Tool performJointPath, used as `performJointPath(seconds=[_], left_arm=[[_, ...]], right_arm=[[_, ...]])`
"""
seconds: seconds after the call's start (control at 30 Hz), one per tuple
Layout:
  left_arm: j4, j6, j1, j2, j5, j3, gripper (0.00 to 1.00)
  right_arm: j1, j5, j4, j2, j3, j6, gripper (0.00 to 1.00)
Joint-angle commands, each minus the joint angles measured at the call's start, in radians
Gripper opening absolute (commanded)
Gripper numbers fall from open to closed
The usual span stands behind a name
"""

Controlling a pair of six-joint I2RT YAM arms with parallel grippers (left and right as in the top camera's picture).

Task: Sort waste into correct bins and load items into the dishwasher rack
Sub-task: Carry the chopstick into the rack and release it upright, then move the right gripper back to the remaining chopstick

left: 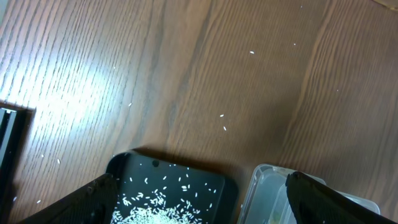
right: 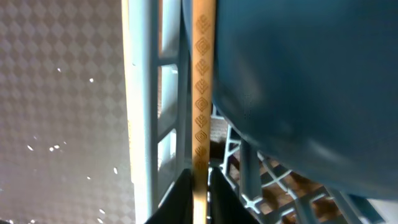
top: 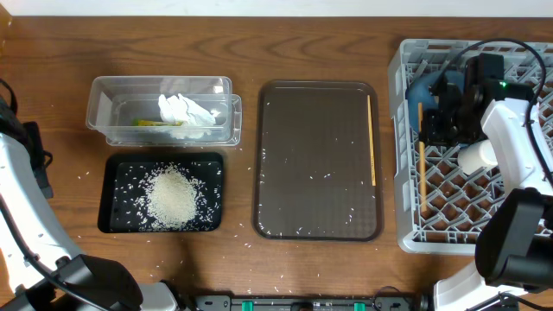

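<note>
The chopstick [right: 200,93], stamped with a row of diamond marks, lies in the grey rack [right: 149,124], tight between its side wall and the blue dish [right: 298,81]. The right tool [right: 200,202] straddles it; whether it pinches, I cannot tell. The left tool [left: 200,180] gapes wide beside the black tray [left: 168,186], with open tabletop [left: 186,74] beyond.

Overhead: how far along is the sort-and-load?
Done: rice pile in black tray, napkin and wrapper in clear tub, blue dish in rack. In hand: right pincer astride a chopstick in the rack. To do: second chopstick on brown tray, stray grains.
</note>
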Motion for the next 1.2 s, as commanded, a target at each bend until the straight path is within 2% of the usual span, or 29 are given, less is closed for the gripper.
performJointPath(seconds=[0.0,0.07,0.1,0.33,0.5,0.67,0.73,0.8,0.93,1.17], left_arm=[[-0.006,0.010,0.002,0.002,-0.006,-0.003,0.89],[-0.006,0.010,0.002,0.002,-0.006,-0.003,0.89],[-0.006,0.010,0.002,0.002,-0.006,-0.003,0.89],[-0.006,0.010,0.002,0.002,-0.006,-0.003,0.89],[-0.007,0.010,0.002,0.002,-0.006,-0.003,0.89],[-0.007,0.010,0.002,0.002,-0.006,-0.003,0.89],[-0.006,0.010,0.002,0.002,-0.006,-0.003,0.89],[-0.006,0.010,0.002,0.002,-0.006,-0.003,0.89],[-0.006,0.010,0.002,0.002,-0.006,-0.003,0.89],[-0.006,0.010,0.002,0.002,-0.006,-0.003,0.89]], right_arm=[[0.001,-0.016,0.005,0.006,-0.008,0.004,0.36],[0.001,-0.016,0.007,0.006,-0.008,0.024,0.49],[0.001,-0.016,0.007,0.006,-0.008,0.032,0.58],[0.001,-0.021,-0.051,-0.020,0.050,0.066,0.61],[0.002,-0.044,-0.105,-0.103,0.136,0.080,0.64],[0.005,-0.184,-0.100,-0.214,0.172,0.079,0.80],[0.015,-0.246,-0.095,-0.256,0.172,0.079,0.92],[0.030,-0.299,-0.091,-0.284,0.172,0.079,0.99],[0.104,-0.389,-0.090,-0.311,0.172,0.041,0.99],[0.260,-0.386,-0.049,-0.304,0.168,0.042,0.99]])
